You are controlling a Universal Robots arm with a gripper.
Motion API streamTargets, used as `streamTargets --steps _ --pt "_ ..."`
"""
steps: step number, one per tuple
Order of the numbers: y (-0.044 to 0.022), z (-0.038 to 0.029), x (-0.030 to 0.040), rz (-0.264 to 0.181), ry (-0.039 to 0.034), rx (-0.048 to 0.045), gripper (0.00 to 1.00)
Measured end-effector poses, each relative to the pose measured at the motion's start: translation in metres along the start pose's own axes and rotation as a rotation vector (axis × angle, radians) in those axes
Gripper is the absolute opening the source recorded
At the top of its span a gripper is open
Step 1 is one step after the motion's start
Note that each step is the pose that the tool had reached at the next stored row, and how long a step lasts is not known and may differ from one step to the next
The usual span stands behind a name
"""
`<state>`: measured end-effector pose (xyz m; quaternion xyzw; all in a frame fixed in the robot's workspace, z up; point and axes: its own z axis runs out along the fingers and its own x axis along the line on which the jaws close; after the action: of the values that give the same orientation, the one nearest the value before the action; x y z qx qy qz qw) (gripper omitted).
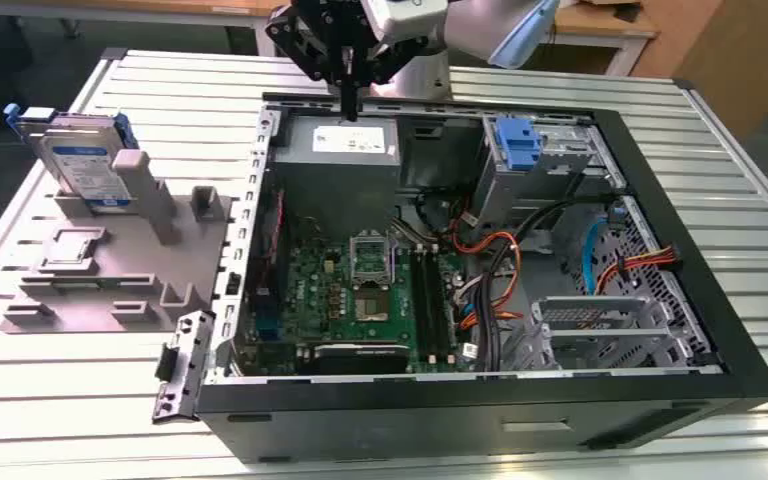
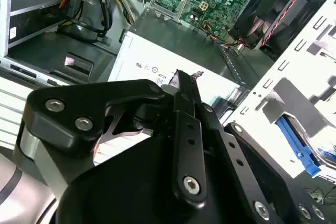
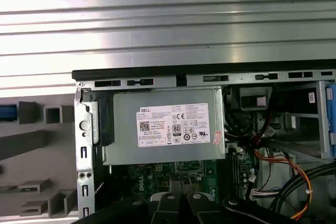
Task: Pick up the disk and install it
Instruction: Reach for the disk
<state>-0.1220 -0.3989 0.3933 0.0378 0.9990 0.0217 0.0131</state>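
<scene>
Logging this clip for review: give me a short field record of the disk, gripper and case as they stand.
disk: upright in the grey stand, at the exterior view's left, outside the case
gripper: over the power supply, shut, holding nothing, apart from the disk
case: open, lying on the slatted table
task state: disk not yet picked up

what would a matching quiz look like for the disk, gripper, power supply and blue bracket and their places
1 disk
2 gripper
3 power supply
4 blue bracket

A in the case, far corner at the exterior view's left
B standing on the grey stand
C in the drive cage
D hovering over the power supply

Pairs: 1-B, 2-D, 3-A, 4-C
</scene>
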Motion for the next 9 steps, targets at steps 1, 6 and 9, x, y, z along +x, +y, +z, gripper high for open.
streamTargets --steps 1,6,9 --pt "0.0 0.0 0.0 0.0 0.0 0.0 0.1" --pt "-0.0001 0.0001 0.0013 0.0 0.0 0.0 0.1" --pt "-0.0001 0.0001 0.0018 0.0 0.0001 0.0 0.1"
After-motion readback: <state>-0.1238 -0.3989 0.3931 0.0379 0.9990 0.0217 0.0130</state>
